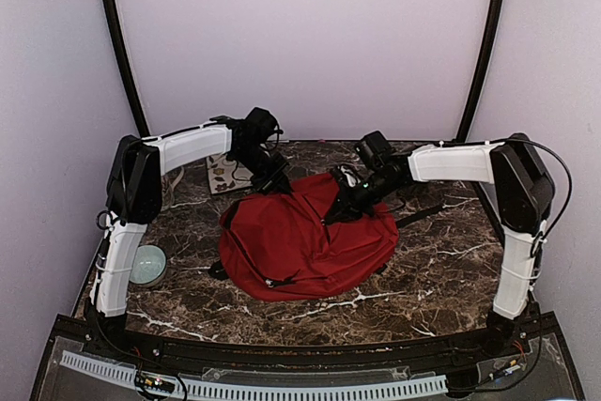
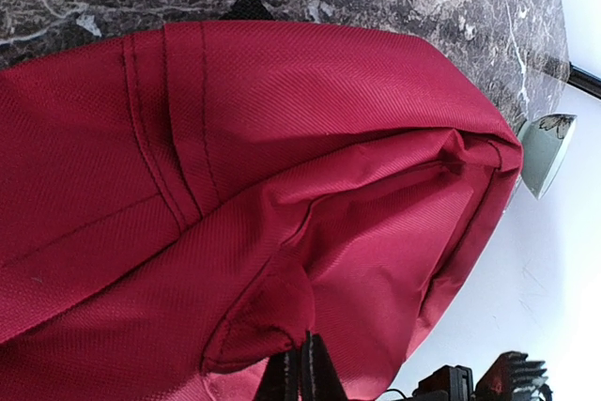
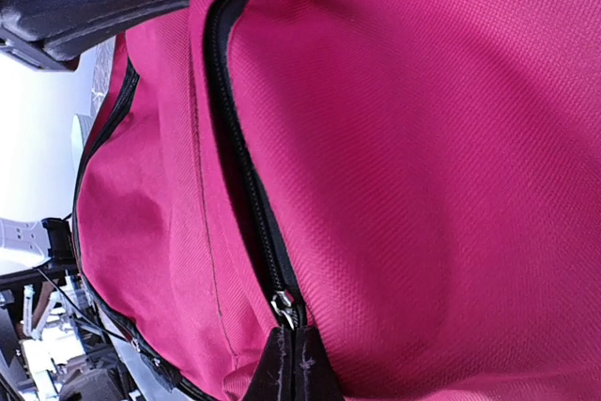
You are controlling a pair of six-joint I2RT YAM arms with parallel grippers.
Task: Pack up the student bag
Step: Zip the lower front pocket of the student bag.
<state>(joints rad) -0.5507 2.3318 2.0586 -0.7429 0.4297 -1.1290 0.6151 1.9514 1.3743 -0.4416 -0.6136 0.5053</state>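
The student bag (image 1: pixel 305 241) lies flat at the middle of the marble table (image 1: pixel 432 269), both arms reaching onto its far edge. The left gripper (image 2: pixel 300 373) is closed, pinching a fold of the red fabric near one corner. The right gripper (image 3: pixel 296 368) is closed at the zip pull (image 3: pixel 285 307), apparently holding it (the pull itself is mostly hidden between the fingers). Judgement: the step in hand is opening the zip (image 3: pixel 235 138), and nothing is packed yet. The next move calls for the left arm to anchor the cloth while the right draws the pull along the track without snagging.
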